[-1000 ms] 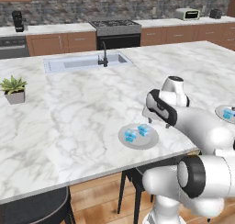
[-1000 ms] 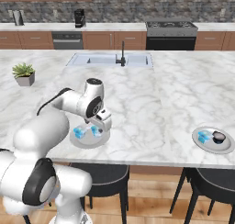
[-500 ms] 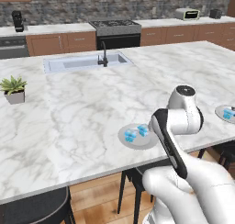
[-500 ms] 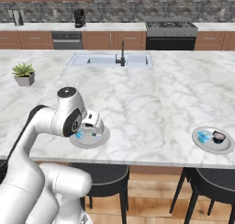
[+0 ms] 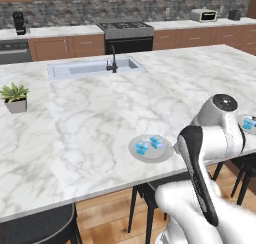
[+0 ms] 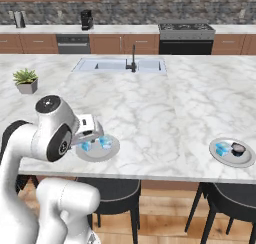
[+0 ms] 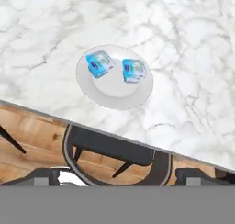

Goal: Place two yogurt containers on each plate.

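Near the counter's front edge lies a grey plate [image 5: 150, 155] [image 6: 111, 153] [image 7: 114, 92] carrying two yogurt containers, blue cups [image 5: 142, 147] [image 5: 156, 142] [image 6: 86, 146] [image 6: 105, 142] [image 7: 100, 64] [image 7: 134, 70] standing side by side. My gripper [image 6: 91, 136] hovers just above and to the left of this plate, open, with nothing between its fingers. Far to the right, a second grey plate [image 6: 248, 160] [image 5: 245, 117] bears one blue cup [image 6: 221, 149] [image 5: 248, 124] and a small dark object [image 6: 238, 148]. My arm hides part of that plate in the left base view.
A sink with a dark faucet [image 5: 114, 63] [image 6: 133, 63] is set into the far side of the marble island. A potted plant [image 5: 15, 98] [image 6: 26, 81] stands at the left. Dark stools [image 6: 107, 188] [image 7: 114, 149] sit below the front edge.
The arm has swung back toward the base and the hand has drawn away from the near plate. Both blue cups stay on that plate.
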